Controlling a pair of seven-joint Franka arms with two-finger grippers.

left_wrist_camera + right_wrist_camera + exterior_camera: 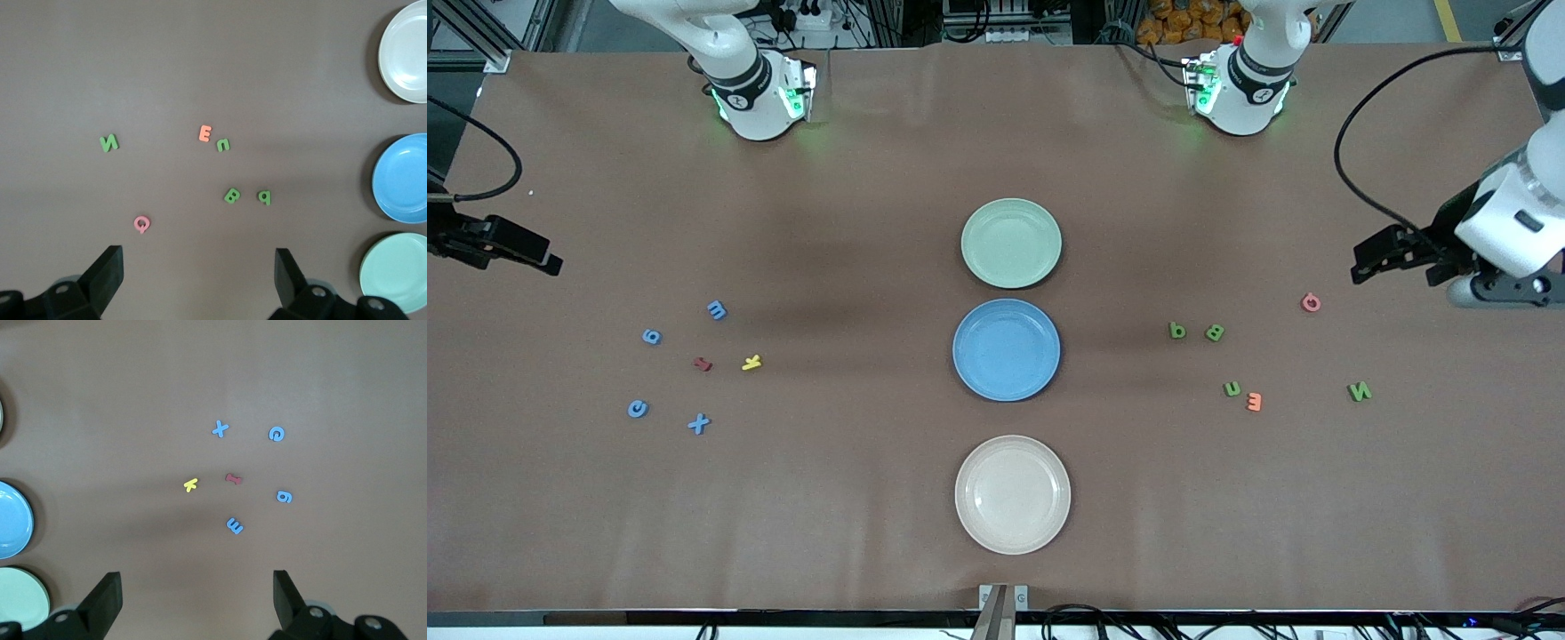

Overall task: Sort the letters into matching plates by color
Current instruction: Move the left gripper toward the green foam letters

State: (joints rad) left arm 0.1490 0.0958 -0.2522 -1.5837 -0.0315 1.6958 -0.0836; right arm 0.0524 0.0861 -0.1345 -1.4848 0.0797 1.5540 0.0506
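Nearest the front camera, on the brown desk (605, 533), sits the beige-pink plate (1013, 494), empty. Just above it in the middle row lies the blue plate (1006, 349), empty, and farther still the mint green plate (1011, 243), also empty.

Toward the right arm's end, four blue letters lie scattered on the desk: blue x (699, 424) nearest the camera, blue c (638, 409) beside it, blue 6-shaped letter (652, 336) farther, blue m (717, 309) farthest. Among them rest a yellow k (751, 362) and a dark red letter (703, 364), apart from each other.

Toward the left arm's end, four green letters: green u (1232, 388) touching or just beside an orange E (1254, 402), green N (1360, 391) well apart toward the desk's end, then green B (1215, 332) and green p (1177, 331) side by side, farther from the camera. A pink Q (1311, 302) lies farthest of this group.

Right pincer (551, 263) hangs over bare desk at its arm's end, fingers spread wide, holding nothing. Left pincer (1360, 267) hangs likewise over its end, near the pink Q, fingers spread, empty. No letter is in any plate.
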